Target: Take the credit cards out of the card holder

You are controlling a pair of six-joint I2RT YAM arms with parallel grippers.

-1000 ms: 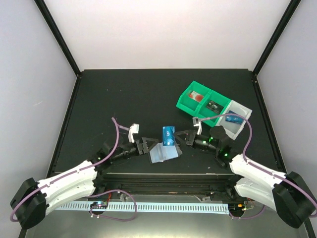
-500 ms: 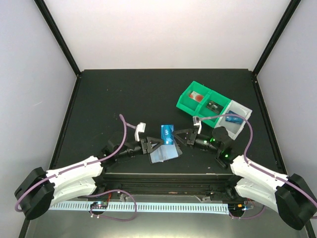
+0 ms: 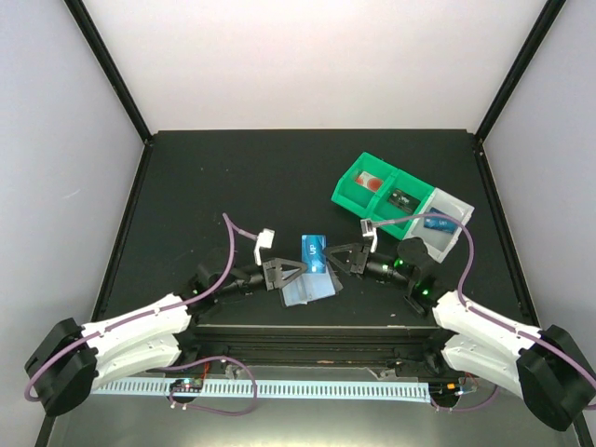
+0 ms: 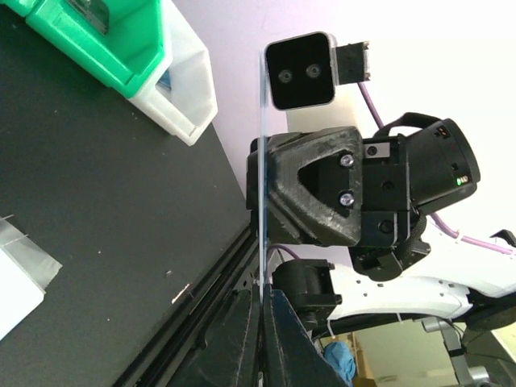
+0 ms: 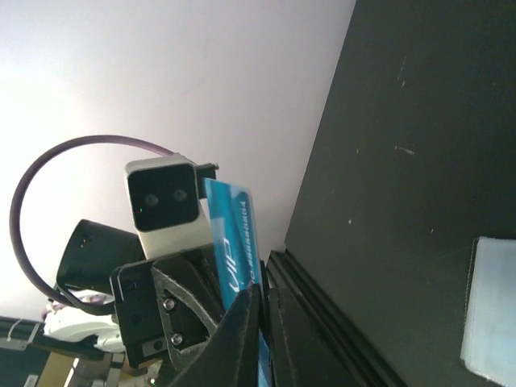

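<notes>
From above, the left fingers (image 3: 291, 273) and right fingers (image 3: 340, 258) meet from either side over the near middle of the black desk (image 3: 233, 177). Between them the pale card holder (image 3: 309, 289) sits tilted, with a bright-blue credit card (image 3: 315, 251) held in the air above it. The green-and-grey tray (image 3: 346, 191) stands well apart at the right rear, and another blue card (image 3: 431, 223) lies in its grey end compartment.

In the left wrist view, the left fingers (image 4: 266, 318) are pressed shut on a thin pale sheet (image 4: 260, 161) seen edge-on. It is probably the credit card, though the angle makes that hard to confirm.

In the right wrist view, the right fingers (image 5: 256, 318) are opening around the credit card (image 5: 234, 234). A pale panel of the card holder (image 5: 488, 310) shows at the right edge.
</notes>
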